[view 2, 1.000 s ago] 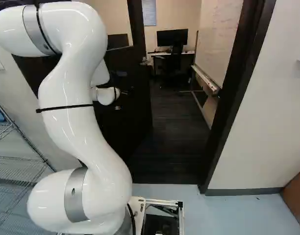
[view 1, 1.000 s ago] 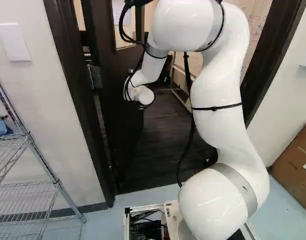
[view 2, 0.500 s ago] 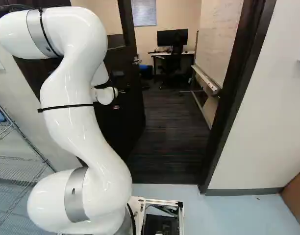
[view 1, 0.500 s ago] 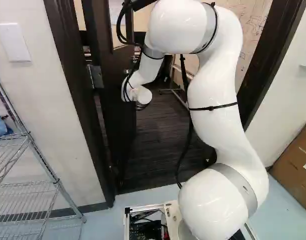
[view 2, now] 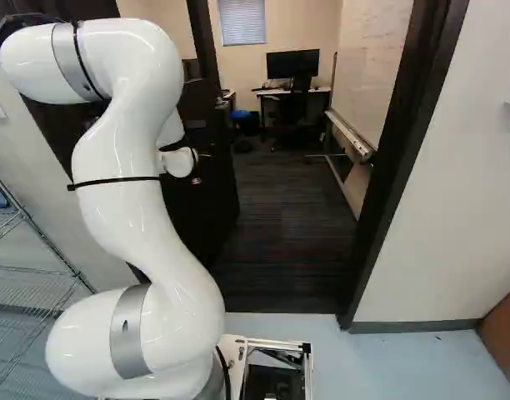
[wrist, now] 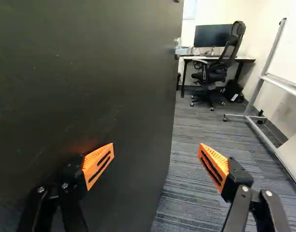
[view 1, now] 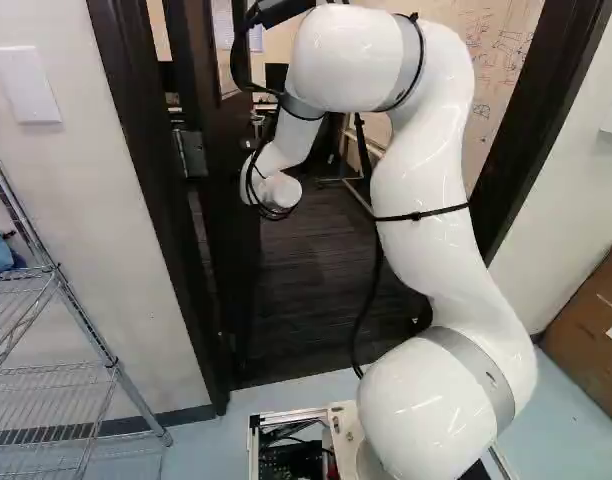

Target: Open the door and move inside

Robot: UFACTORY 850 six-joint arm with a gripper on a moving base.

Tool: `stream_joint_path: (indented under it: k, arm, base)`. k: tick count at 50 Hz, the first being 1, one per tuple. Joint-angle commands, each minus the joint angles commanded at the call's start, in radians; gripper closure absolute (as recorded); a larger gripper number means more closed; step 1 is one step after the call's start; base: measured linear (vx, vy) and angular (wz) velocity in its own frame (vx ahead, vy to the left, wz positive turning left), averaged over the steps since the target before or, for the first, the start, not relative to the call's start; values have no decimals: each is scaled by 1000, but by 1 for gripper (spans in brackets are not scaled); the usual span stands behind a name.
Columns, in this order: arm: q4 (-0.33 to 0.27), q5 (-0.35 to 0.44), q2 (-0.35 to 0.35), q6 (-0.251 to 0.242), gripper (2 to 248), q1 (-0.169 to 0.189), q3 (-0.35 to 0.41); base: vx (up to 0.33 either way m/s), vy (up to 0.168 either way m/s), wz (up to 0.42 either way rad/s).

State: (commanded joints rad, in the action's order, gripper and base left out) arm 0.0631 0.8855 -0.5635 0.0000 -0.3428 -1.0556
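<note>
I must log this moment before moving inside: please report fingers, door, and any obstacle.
Fingers open, gripping nothing. Door open, swung inward, along one side of the doorway. Chair and whiteboard stand deeper inside.

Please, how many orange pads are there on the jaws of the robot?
2. One ridged orange pad is in front of the dark door; the second ridged orange pad is across the open jaws, in front of the grey striped carpet. None seems hidden.
</note>
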Motion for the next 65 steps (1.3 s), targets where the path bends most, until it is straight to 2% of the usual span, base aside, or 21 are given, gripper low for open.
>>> stream_joint_path:
  k: [25, 43, 65]
  arm:
    - [-76, 0, -30, 0, 3, -8, -40]
    - [-85, 0, -35, 0, 3, -8, -47]
    - [-85, 0, -7, 0, 3, 35, -9]
  base:
    - [0, 0, 0]
    - [0, 0, 0]
    - [0, 0, 0]
